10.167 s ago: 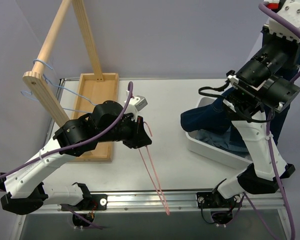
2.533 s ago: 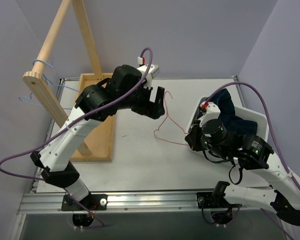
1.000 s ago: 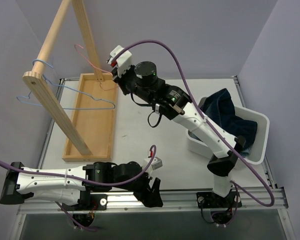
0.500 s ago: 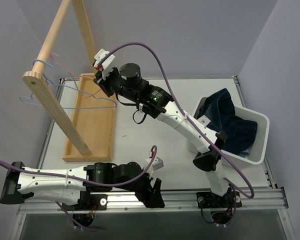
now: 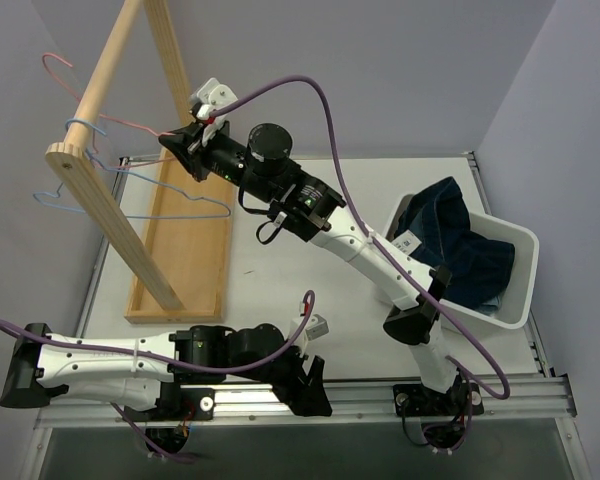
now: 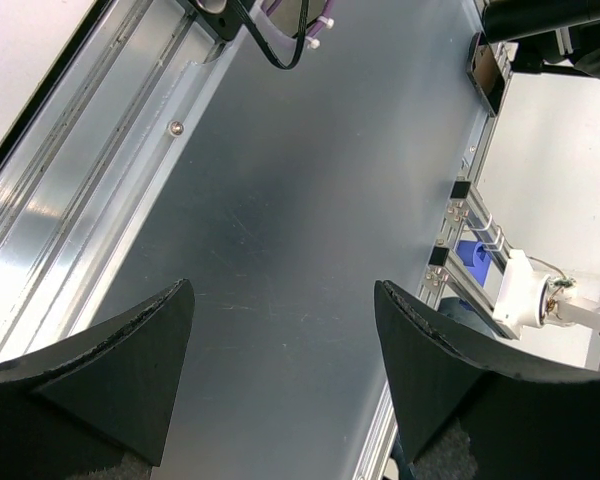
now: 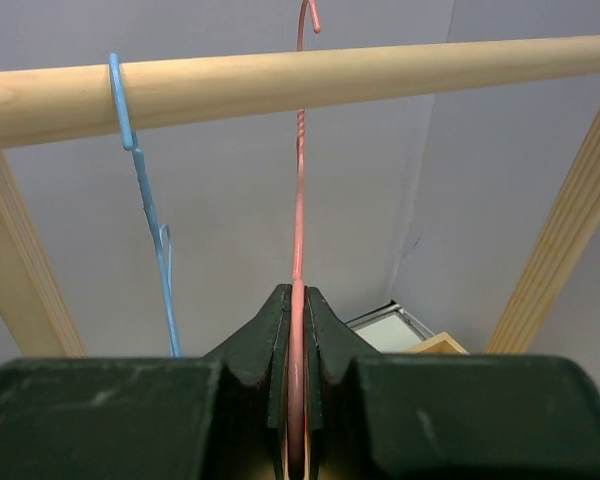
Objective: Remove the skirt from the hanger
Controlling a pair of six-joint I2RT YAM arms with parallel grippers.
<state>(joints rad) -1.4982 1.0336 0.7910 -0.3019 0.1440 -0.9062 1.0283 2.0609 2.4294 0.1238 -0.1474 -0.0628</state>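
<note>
Right gripper point(image 7: 298, 300): jaws clamped tight on pink hanger point(image 7: 299, 200), hook showing above wooden rail point(image 7: 430, 65). Left gripper point(image 6: 282, 300): jaws spread wide, empty. Skirt point(image 5: 450, 235): heaped in white bin point(image 5: 518, 278), well apart from the hanger.

The pink wire hanger point(image 7: 298, 200) is bare and thin, with a twisted neck. It stands upright behind the wooden rail point(image 7: 430, 70), its hook poking above the rail. The right gripper point(image 7: 297, 300) pinches it at the end of one shoulder. The skirt point(image 5: 450, 225) is dark blue denim, lying crumpled in a white bin point(image 5: 525, 270) well to the right of the rail.
</note>
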